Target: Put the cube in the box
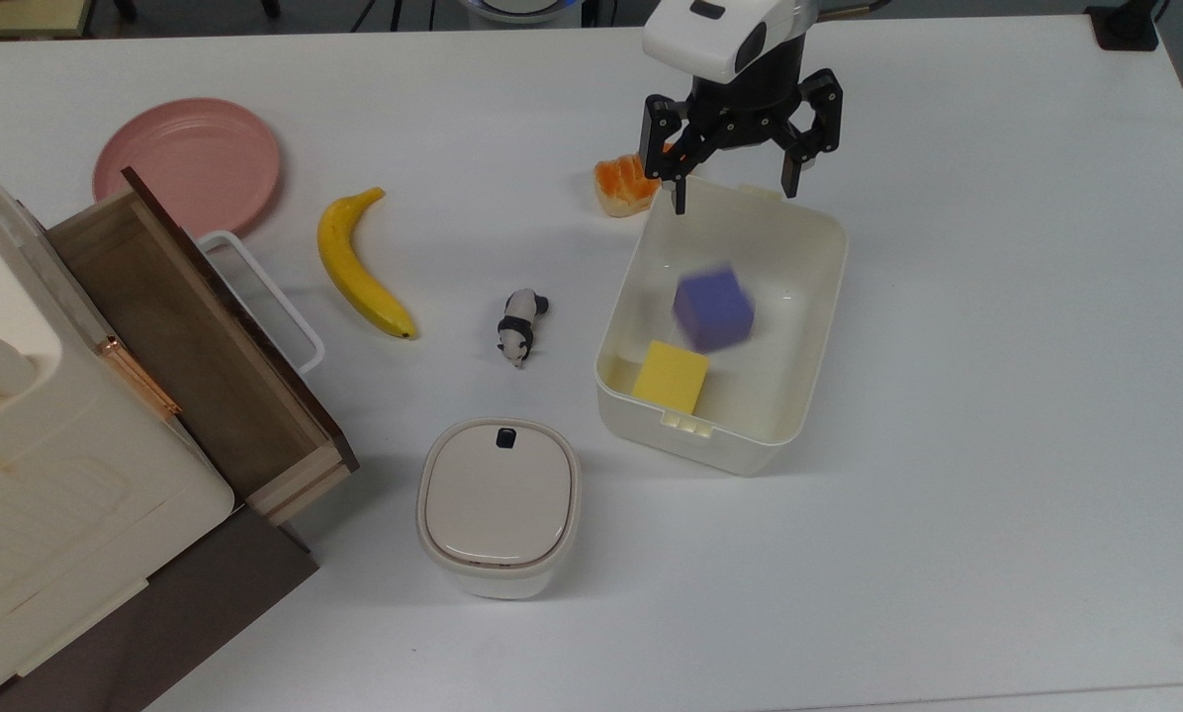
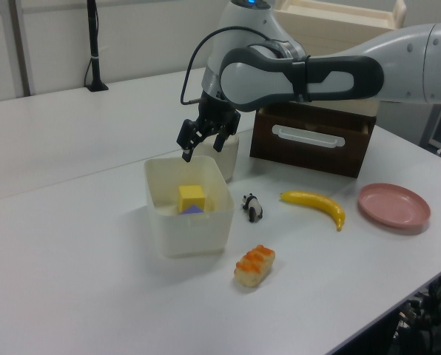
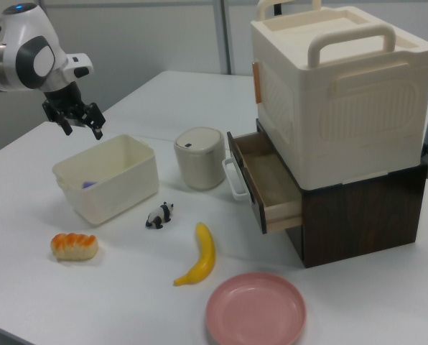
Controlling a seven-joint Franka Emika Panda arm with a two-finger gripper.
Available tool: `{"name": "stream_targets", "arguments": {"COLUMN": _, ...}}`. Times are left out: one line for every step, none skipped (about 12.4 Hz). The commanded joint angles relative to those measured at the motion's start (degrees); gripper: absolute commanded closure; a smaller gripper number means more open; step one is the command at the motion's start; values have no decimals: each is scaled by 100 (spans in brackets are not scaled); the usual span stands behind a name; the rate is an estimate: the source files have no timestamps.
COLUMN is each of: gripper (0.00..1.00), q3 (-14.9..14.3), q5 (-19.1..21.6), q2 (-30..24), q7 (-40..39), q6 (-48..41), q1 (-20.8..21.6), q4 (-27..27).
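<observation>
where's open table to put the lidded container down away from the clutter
Wide bare table lies on the top view's right of the box, and below the lidded container. It is crowded between the banana, panda and drawer.
</observation>
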Motion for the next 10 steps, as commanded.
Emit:
{"name": "stream_targets", "arguments": {"gripper": 0, "q3": -20, "q5": 61, "q2": -27, "q7": 121, "q6": 100, "q1": 36, "q4": -28}}
{"name": "stream_targets", "arguments": {"gripper": 0, "q3": -2, "q5": 61, "q2": -36, "q7": 130, "q6": 100, "q1": 36, "q4": -28}}
{"name": "stream_targets", "arguments": {"gripper": 0, "q3": 24, "q5": 61, "q2": -36, "q7": 130, "q6": 100, "q1": 27, "q4": -36}}
{"name": "stream_targets", "arguments": {"gripper": 0, "q3": 33, "q5": 61, "q2": -54, "q7": 138, "q6": 92, "q1": 27, "q4": -45}}
{"name": "stream_targets", "arguments": {"gripper": 0, "q3": 33, "q5": 61, "q2": -80, "q7": 138, "q6": 65, "q1": 10, "q4": -45}}
{"name": "stream_targets", "arguments": {"gripper": 0, "q3": 33, "q5": 70, "q2": -124, "q7": 138, "q6": 39, "q1": -25, "q4": -45}}
{"name": "stream_targets", "arguments": {"gripper": 0, "q3": 24, "q5": 70, "q2": -220, "q7": 156, "q6": 4, "q1": -52, "q4": -63}}
{"name": "stream_targets", "arguments": {"gripper": 0, "q3": -2, "q5": 70, "q2": -325, "q7": 147, "q6": -249, "q1": -156, "q4": -63}}
{"name": "stream_targets", "arguments": {"gripper": 0, "q3": -11, "q5": 70, "q2": -413, "q7": 156, "q6": -469, "q1": -210, "q4": -54}}
{"name": "stream_targets", "arguments": {"gripper": 0, "q3": -37, "q5": 70, "q2": -571, "q7": 165, "q6": -749, "q1": -271, "q4": -54}}
